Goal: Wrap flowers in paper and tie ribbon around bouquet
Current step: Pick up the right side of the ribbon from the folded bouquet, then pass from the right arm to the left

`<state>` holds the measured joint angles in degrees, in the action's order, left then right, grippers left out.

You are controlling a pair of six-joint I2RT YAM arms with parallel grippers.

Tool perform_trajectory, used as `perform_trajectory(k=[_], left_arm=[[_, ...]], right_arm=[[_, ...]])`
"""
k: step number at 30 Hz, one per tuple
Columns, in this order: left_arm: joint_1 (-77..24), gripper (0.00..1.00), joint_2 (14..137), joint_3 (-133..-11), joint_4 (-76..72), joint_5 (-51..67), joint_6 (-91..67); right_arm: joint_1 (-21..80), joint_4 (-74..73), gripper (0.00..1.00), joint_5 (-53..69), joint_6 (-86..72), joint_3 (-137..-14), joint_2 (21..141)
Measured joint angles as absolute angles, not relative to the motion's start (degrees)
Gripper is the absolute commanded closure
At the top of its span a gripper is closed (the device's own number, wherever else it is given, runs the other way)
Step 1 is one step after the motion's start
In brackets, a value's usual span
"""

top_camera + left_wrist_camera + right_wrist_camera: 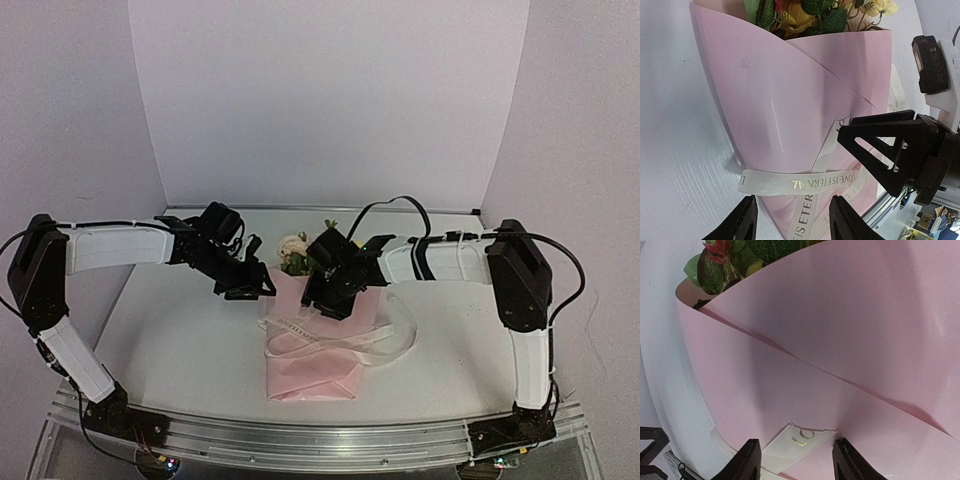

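Note:
The bouquet (pixel 310 365) lies mid-table, a pink paper (pixel 765 100) cone with the flowers (pixel 295 250) sticking out at its far end. The white lettered ribbon (pixel 345 345) loops loosely across the cone's middle and spills off to the right. My left gripper (pixel 794 222) is open, and a ribbon band (pixel 790 182) lies flat on the paper just ahead of its fingertips. My right gripper (pixel 797 462) is open low over the paper (pixel 840 340), with a cut ribbon end (pixel 797 440) between its fingers. From the left wrist view the right gripper (pixel 880 150) hovers at the cone's right side.
The white table (pixel 170 330) is closed in by pale walls at the back and both sides. A metal rail (pixel 320 440) carrying the two arm bases runs along the near edge. Both forearms reach inward and meet above the bouquet's upper half.

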<state>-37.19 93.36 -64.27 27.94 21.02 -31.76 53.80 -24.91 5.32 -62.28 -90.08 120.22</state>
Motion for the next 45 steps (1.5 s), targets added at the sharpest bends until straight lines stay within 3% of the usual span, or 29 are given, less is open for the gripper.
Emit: perform_trajectory(k=[10,18,22,32,45], left_arm=[[-37.19,0.49,93.36,-64.27,27.94,21.04,-31.79],[-37.19,0.49,93.36,-64.27,27.57,21.10,-32.03],[-37.19,0.48,93.36,-64.24,26.16,21.40,-32.52],[-37.19,0.48,93.94,-62.14,17.78,23.25,-33.04],[-37.22,0.40,99.21,-60.99,4.74,23.40,-32.22]], right_arm=[[53.80,-24.60,0.58,5.07,-62.42,-90.88,123.48],[53.80,-24.76,0.92,4.37,-61.61,-93.96,124.33],[53.80,-24.43,1.00,4.31,-61.40,-95.04,124.33],[53.16,-24.95,1.00,4.80,-59.43,-97.12,124.33],[49.58,-24.73,1.00,10.44,-55.54,-104.85,124.29]])
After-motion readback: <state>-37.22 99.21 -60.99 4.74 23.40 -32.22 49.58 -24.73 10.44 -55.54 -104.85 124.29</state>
